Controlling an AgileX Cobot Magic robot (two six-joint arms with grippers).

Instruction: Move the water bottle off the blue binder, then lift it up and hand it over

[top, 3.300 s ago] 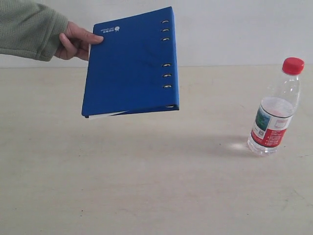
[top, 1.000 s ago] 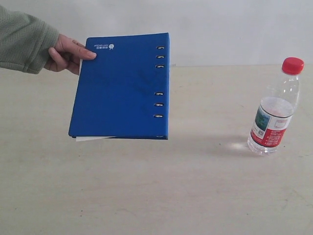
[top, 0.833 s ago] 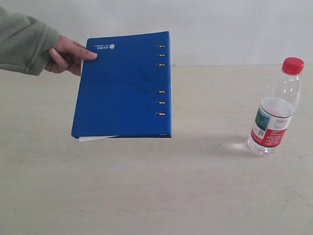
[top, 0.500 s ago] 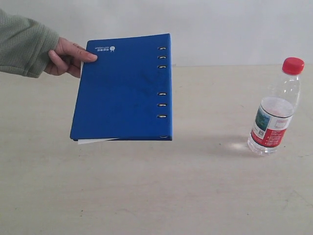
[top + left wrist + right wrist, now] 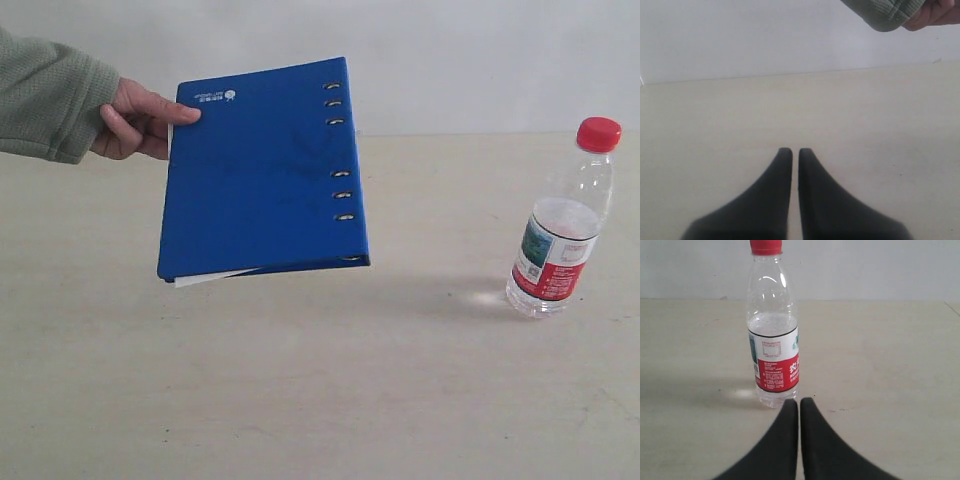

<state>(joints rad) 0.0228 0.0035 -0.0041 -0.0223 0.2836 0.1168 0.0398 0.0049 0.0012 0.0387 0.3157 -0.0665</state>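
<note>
The water bottle stands upright, long axis vertical; a hand grips the blue binder.

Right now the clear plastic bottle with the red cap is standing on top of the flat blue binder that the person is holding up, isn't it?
Not quite. The clear plastic bottle with the red cap stands upright on the pale table, well apart from the flat blue binder. The person's hand does hold that binder up in the air. The exterior view shows this.
</note>
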